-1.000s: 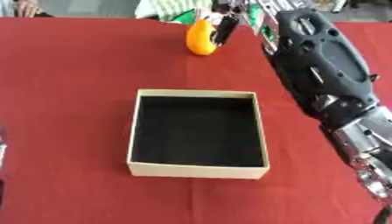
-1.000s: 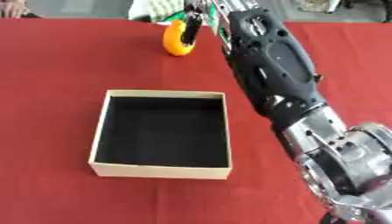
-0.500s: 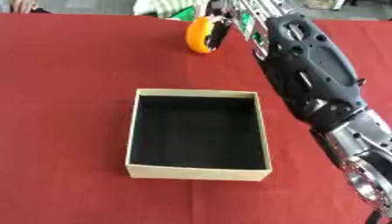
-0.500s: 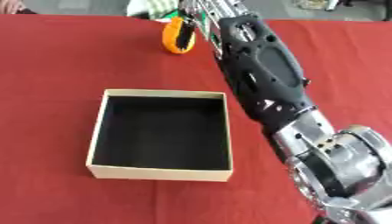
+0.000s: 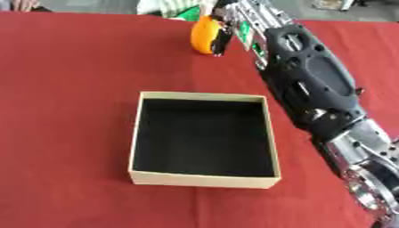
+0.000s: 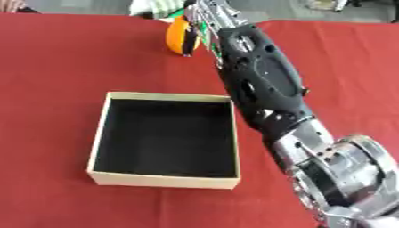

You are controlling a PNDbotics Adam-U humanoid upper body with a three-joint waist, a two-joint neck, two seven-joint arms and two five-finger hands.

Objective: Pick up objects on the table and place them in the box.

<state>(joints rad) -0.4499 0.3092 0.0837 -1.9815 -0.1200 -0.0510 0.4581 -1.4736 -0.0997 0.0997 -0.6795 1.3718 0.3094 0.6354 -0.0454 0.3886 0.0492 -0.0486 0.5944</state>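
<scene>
Left eye view: the right arm [image 5: 311,89] stretches from the lower right corner up across the red tabletop [image 5: 70,89] to its far edge. There the right robot hand [image 5: 222,33] has a dark finger against an orange object [image 5: 202,34], rounded and shaped like a ball; it sits at the far side of the tabletop, and whether it rests on the cloth or hangs just above it cannot be told. Just behind it lies something green and white [image 5: 177,10], partly hidden. A shallow, cream-walled box [image 5: 204,180] with a black inside stands open in the middle of the tabletop, well apart from the orange object and with nothing in it. The arm passes just beside the box's right wall.

Right eye view: the same arm fills more of the picture, its silver joint large in the lower right corner. A dark finger [image 6: 188,41] lies down the front of the orange object. The left robot hand shows in neither view.
</scene>
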